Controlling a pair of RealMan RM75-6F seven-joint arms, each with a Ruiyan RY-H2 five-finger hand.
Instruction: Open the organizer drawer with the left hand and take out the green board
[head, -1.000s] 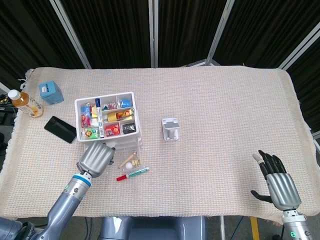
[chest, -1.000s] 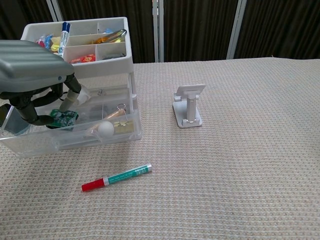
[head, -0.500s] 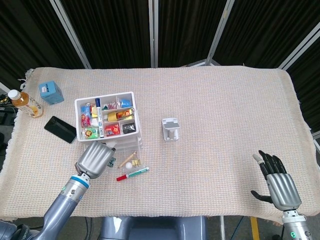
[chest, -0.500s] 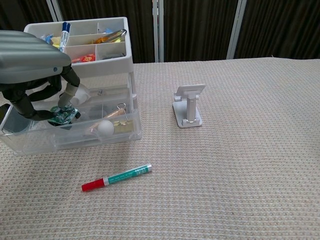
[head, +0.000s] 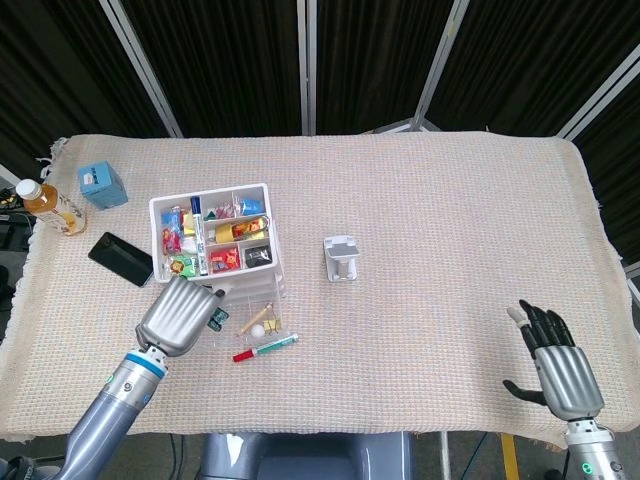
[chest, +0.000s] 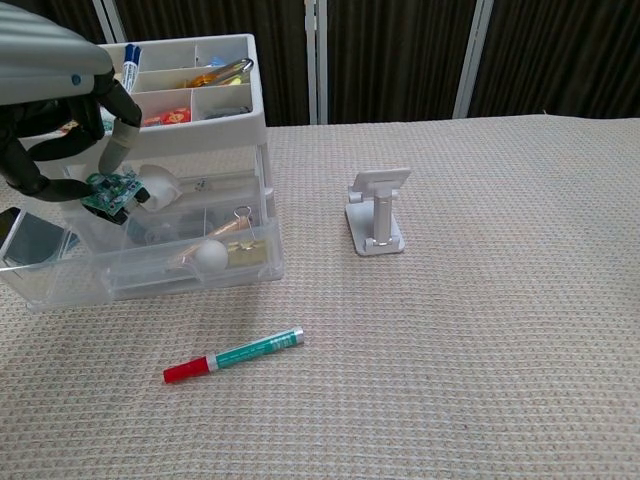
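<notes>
— Green was the small printed circuit board (chest: 110, 192), wasn't it? Where did it sit?

— Pinched between the fingers of the left robot hand (chest: 60, 95), clear above the pulled-out clear plastic drawer (chest: 140, 255) of the white organizer box (head: 212, 232). In the head view the board (head: 217, 318) showed just past the hand's (head: 178, 314) edge, beside the drawer front.

— Why held up like that?

— I judged the lift was meant to clear the drawer's walls, so the board would not snag on the things left inside: a white ball (chest: 210, 256), a brass binder clip (chest: 243, 235) and other small items I could not tell apart.

— And the other arm?

— The right robot hand (head: 555, 363) hovered near the desk's (head: 450, 220) front right corner, fingers spread, holding nothing, well apart from everything. The task named only the left, so it kept out of the way.

— Anything close by?

— A red-capped green marker (chest: 234, 354) lay on the woven cloth in front of the drawer, and a white phone stand (chest: 377, 210) stood to the right. Further left were a black phone (head: 121, 258), a blue carton (head: 102, 185) and a bottle of amber drink (head: 50, 205).
</notes>
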